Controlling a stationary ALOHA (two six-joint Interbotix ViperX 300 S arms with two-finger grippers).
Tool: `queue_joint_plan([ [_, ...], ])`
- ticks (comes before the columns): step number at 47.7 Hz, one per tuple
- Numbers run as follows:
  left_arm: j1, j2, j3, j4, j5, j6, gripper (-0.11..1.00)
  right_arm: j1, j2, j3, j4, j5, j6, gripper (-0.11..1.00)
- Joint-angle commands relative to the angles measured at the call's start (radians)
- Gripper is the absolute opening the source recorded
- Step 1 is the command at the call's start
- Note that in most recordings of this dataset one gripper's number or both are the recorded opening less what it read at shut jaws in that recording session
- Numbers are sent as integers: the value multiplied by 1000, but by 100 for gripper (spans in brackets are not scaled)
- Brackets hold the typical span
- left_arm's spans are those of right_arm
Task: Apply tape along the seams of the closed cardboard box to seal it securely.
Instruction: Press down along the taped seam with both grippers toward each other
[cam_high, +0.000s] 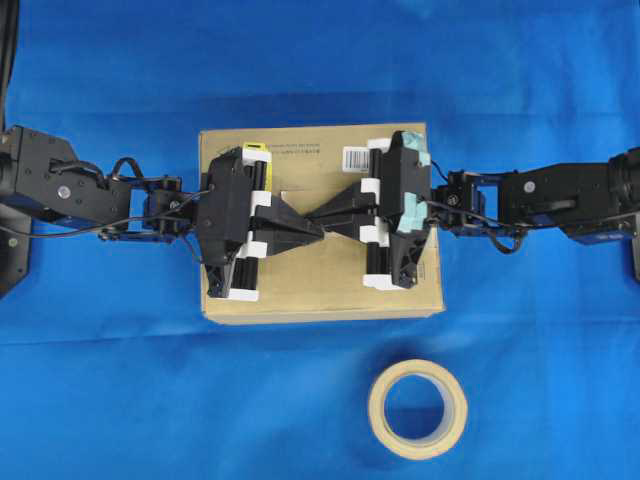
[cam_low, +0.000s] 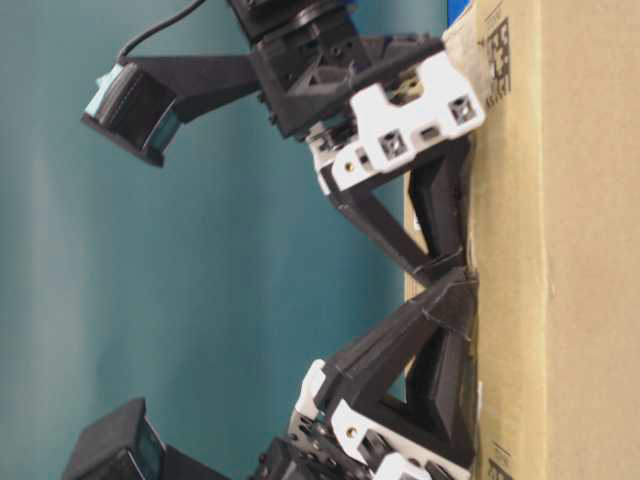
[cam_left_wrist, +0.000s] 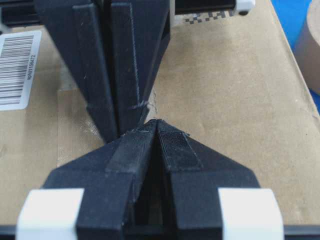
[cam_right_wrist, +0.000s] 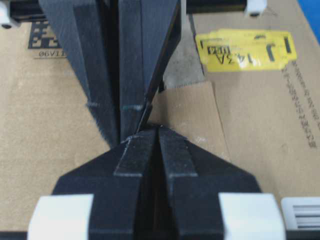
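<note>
**A:** What is in the middle of the scene?

**B:** A cardboard box (cam_high: 330, 285) lies flat on a table (cam_high: 120, 400) covered in blue cloth. Two black robot arms reach in over its top, one from the left and one from the right, and their tips meet near the centre of the box.

**A:** How do the end effectors stand?

**B:** The left end effector (cam_high: 318, 232) has its fingers pressed together with nothing between them. The right end effector (cam_high: 322, 214) is the same, fingers together and empty. In the table-level view both tips sit against the cardboard surface, nearly touching one another.

**A:** Where is the tape?

**B:** A flat tan-brown piece of tape (cam_right_wrist: 187, 112) lies stuck on the box top, right by the meeting tips. In the right wrist view it sits just beyond the right fingers, below a yellow sticker (cam_right_wrist: 245, 50). The seam itself is mostly hidden under the two end effectors, so I cannot tell how well the tape covers it.

**A:** Anything else on the box or table?

**B:** A white barcode label (cam_left_wrist: 15, 67) is on the box top, near its far edge in the overhead view. A round beige tape roll (cam_high: 417, 408) lies on the cloth, near the box's front right corner, apart from it.
</note>
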Motion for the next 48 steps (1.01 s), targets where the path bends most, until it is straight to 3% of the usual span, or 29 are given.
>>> queue_joint_plan([
  [1, 2, -9, 6, 2, -5, -5, 0, 21, -14, 29, 20, 6, 2, 1],
  [17, 2, -37, 95, -3, -2, -14, 0, 44, -67, 127, 66, 5, 2, 1],
  [29, 2, -51, 115, -3, 0, -44, 0, 51, -83, 146, 69, 8, 2, 1],
  [39, -20, -114, 63, -2, 23, -44, 0, 51, -156, 132, 64, 12, -12, 1],
  [48, -31, -221, -12, -2, 149, -38, 0, 49, -311, 124, 55, 51, -55, 1],
])
